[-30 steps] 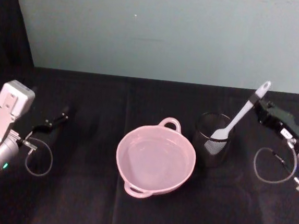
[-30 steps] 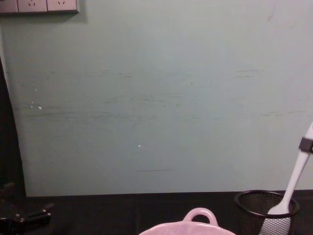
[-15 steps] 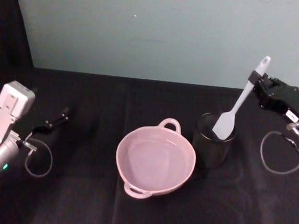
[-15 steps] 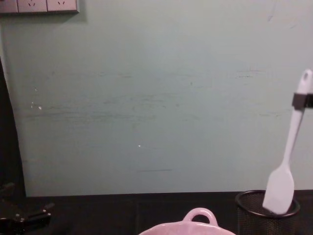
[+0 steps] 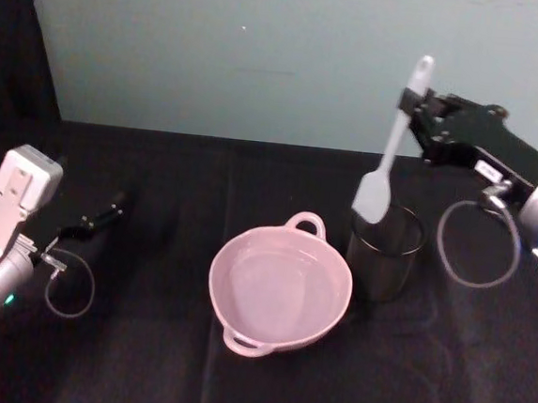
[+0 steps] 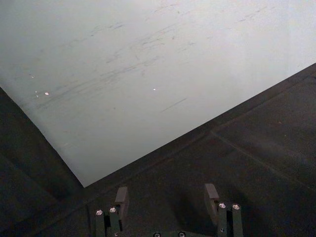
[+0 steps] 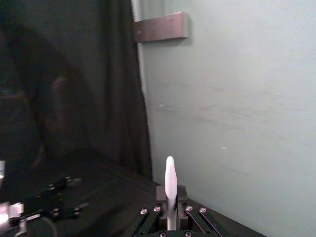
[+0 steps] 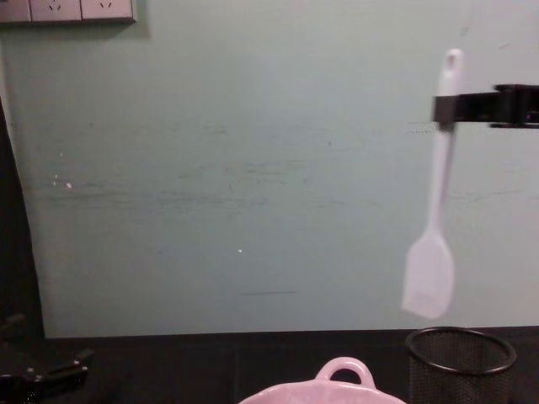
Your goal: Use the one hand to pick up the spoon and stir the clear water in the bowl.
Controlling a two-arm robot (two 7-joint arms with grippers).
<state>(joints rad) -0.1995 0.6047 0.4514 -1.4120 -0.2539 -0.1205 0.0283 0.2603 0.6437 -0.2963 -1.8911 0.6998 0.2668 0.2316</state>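
My right gripper point(image 5: 411, 102) is shut on the upper handle of the white spoon point(image 5: 393, 142), which hangs nearly upright in the air. Its scoop end sits just above the rim of the black mesh cup point(image 5: 384, 256), clear of it. In the chest view the spoon point(image 8: 437, 189) hangs from the gripper point(image 8: 446, 109) well above the cup point(image 8: 460, 360). The right wrist view has the spoon's handle tip point(image 7: 170, 180) sticking up between the shut fingers. The pale pink bowl point(image 5: 230, 251) holding clear water stands left of the cup. My left gripper point(image 6: 166, 197) rests open at the far left.
A pale green wall point(image 5: 262, 59) backs the black table. The left arm's white housing point(image 5: 20, 189) and cable loop point(image 5: 71, 283) lie at the table's left side. The right arm's cable loop point(image 5: 477, 243) hangs right of the mesh cup.
The right gripper has lifted the spoon up out of the mesh cup and carried it left, toward the bowl. The left arm has stayed put.
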